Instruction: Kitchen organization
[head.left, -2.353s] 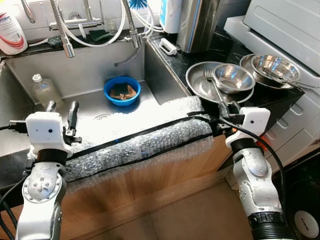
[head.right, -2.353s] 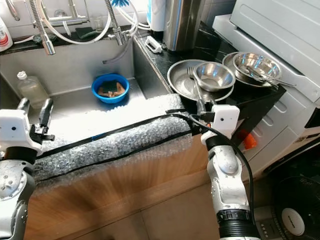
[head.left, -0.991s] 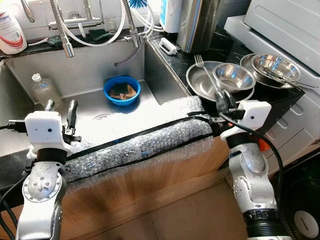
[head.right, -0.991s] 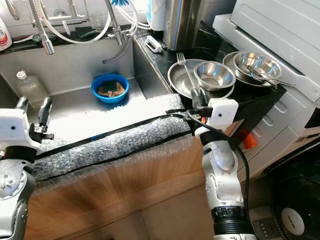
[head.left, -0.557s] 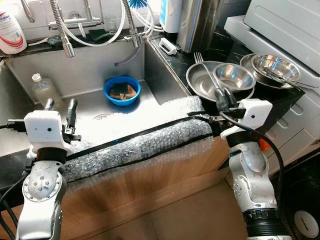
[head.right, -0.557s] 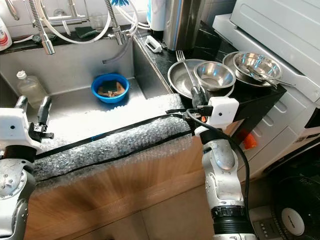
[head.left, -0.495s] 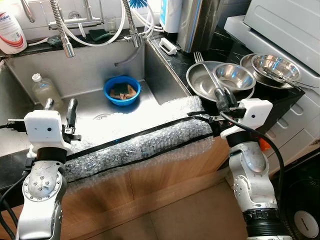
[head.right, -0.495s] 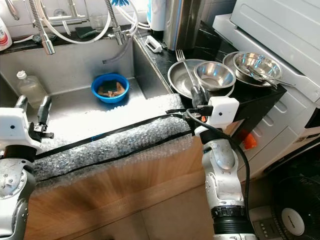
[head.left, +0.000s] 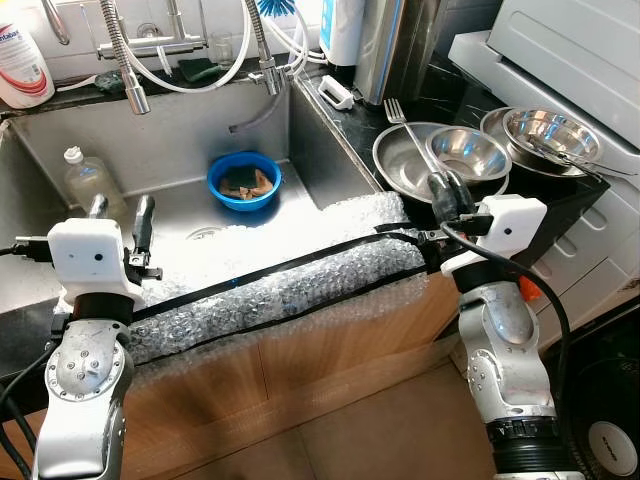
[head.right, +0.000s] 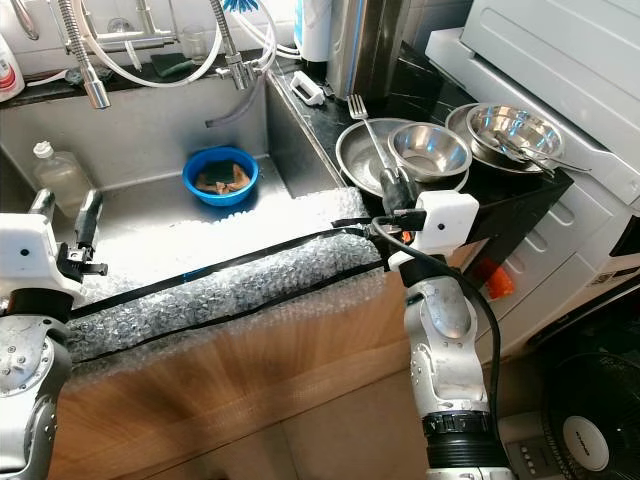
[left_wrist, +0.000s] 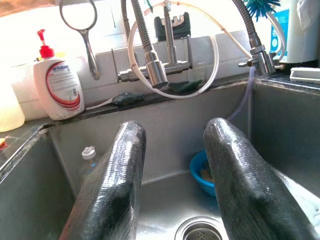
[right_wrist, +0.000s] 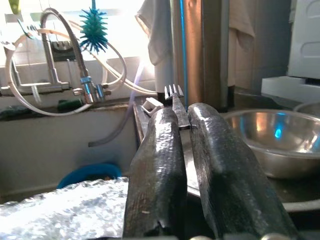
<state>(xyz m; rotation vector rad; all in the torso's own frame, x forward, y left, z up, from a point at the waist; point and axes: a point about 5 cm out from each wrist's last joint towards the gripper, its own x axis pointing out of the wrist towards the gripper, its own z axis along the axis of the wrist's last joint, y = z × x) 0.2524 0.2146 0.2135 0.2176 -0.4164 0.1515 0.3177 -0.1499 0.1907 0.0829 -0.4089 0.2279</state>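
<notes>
Your right gripper is clamped on the fork by its handle, tines lifted clear above the steel plate at right. Your left gripper, fingers apart, idles over the sink.

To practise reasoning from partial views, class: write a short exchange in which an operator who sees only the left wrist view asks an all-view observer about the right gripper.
Operator: I see my left gripper open above the sink. Is the right gripper holding anything?
Observer: Yes. The right gripper is shut on the handle of a fork, tines pointing away from the robot.
Operator: Where is that?
Observer: Over the black counter to the right of the sink, at a wide steel dish with a smaller steel bowl resting in it.
</notes>
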